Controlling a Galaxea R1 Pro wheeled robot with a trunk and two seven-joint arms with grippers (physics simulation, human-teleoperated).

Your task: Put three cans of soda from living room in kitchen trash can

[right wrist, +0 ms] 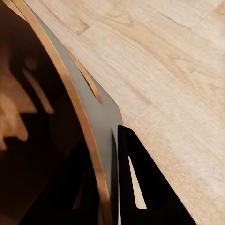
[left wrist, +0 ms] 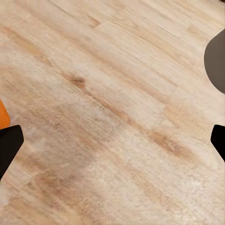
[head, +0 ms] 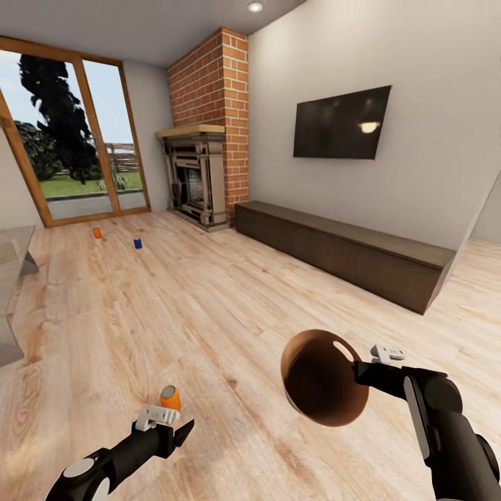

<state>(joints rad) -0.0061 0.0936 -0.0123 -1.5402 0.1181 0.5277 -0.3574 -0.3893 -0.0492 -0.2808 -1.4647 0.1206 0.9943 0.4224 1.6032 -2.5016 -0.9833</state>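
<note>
Head view, clock-face reference.

**Right gripper** [head: 362, 369]: at 5 o'clock. The jaws are clamped on the rim of the bin [head: 316, 383], one finger inside the wall and one outside, beside an oval handle hole. The right wrist view confirms this: the bin wall [right wrist: 101, 122] passes between the two dark fingers [right wrist: 140, 187]. The bin hangs clear of the floor [head: 229, 299], tilted so its mouth faces the camera. Its dark interior shows no can.

**Left gripper** [head: 167, 421]: at 7 o'clock, low over the floor. The jaws are spread wide; in the left wrist view the fingertips [left wrist: 9, 143] stand at opposite picture edges with bare plank between them. Nothing is gripped.

**Cans:**
- Near orange can [head: 170, 397]: upright on the floor at 7 o'clock, just beyond the left gripper. An orange sliver [left wrist: 3, 115] touches the edge of the left wrist view, outside the jaws.
- Far orange can [head: 97, 233]: on the floor at 9 o'clock, near the glass doors [head: 69, 139].
- Blue can [head: 138, 243]: on the floor just beside the far orange can.

**Task status (judgement):** No can is binned yet. All three cans remain in the living room. The bin is held here rather than standing in the kitchen. Remaining: grip the near orange can, drop it in the bin, repeat for the two far cans, then carry the bin to the kitchen.
</note>
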